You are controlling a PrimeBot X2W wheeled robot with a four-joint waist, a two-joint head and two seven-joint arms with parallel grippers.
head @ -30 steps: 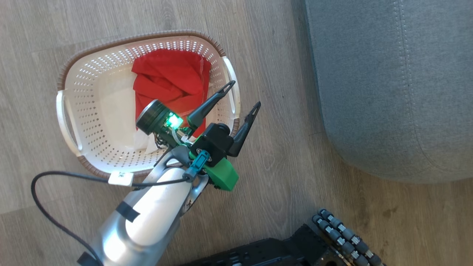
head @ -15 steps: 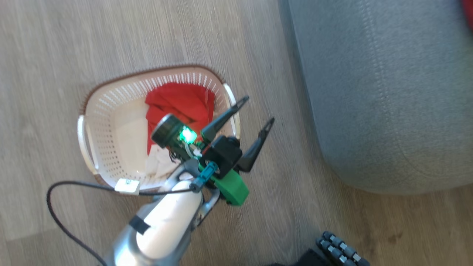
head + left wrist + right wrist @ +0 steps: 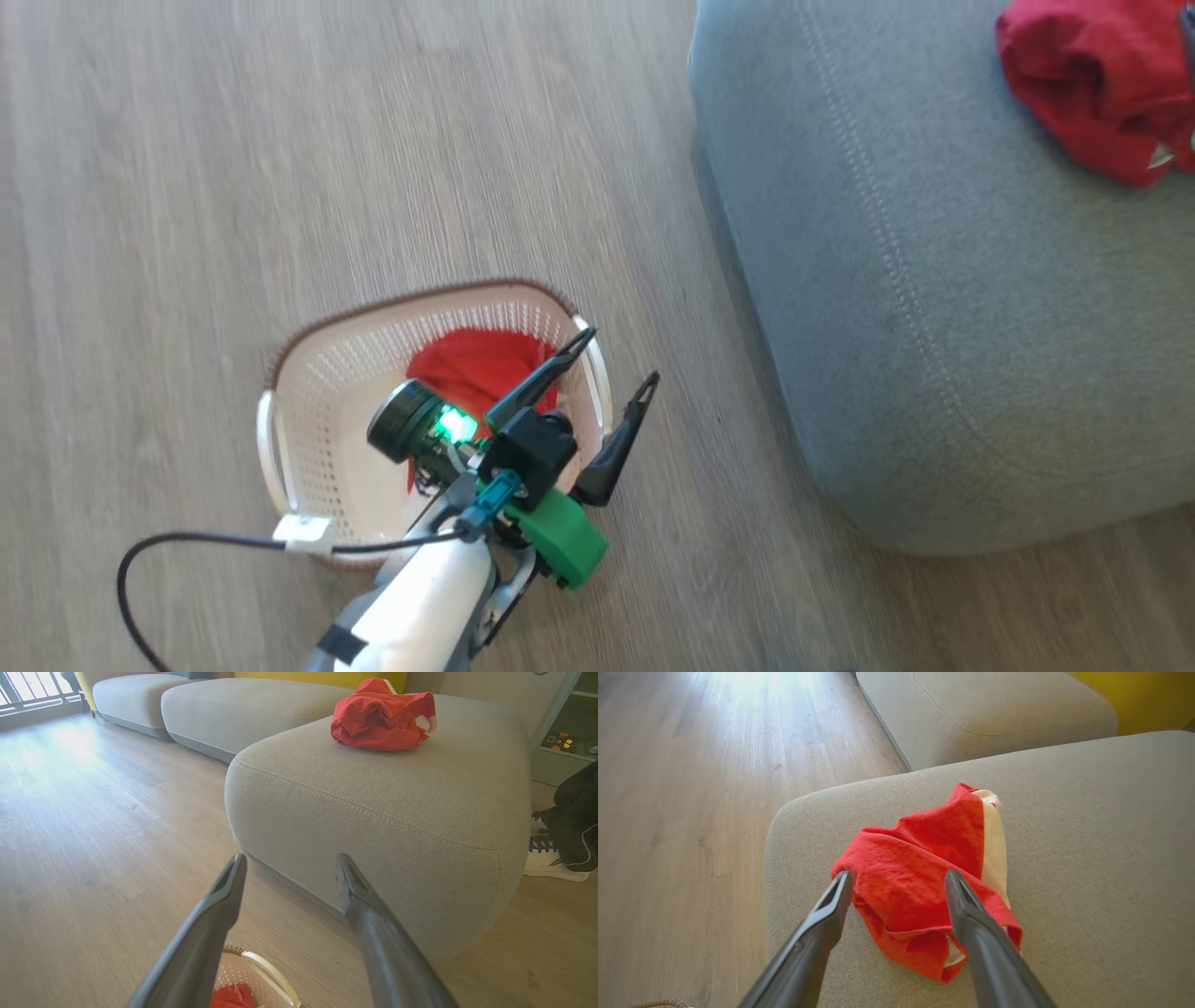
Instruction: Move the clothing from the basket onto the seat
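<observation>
The cream basket (image 3: 308,392) stands on the wood floor with red clothing (image 3: 476,369) bunched at its right end. My left gripper (image 3: 623,355) hangs open over the basket's right rim, nothing between its fingers; its wrist view shows the gripper (image 3: 292,858) above the rim (image 3: 261,970) and a bit of red cloth (image 3: 231,996). To the right is the grey seat (image 3: 934,327), with another red garment (image 3: 1092,84) lying crumpled on it. My right gripper (image 3: 899,875) stands open just over that garment (image 3: 924,858), which has a white panel, one finger to each side.
More grey cushions (image 3: 243,704) and a yellow backrest lie beyond the seat. A person's white shoe (image 3: 556,863) and dark trouser leg stand at the seat's far side. A black cable (image 3: 140,560) loops from my left forearm over the floor.
The head camera has tilted up, so the basket sits lower in the picture and the seat's garment has come into view. My left gripper stays open by the basket's right rim.
</observation>
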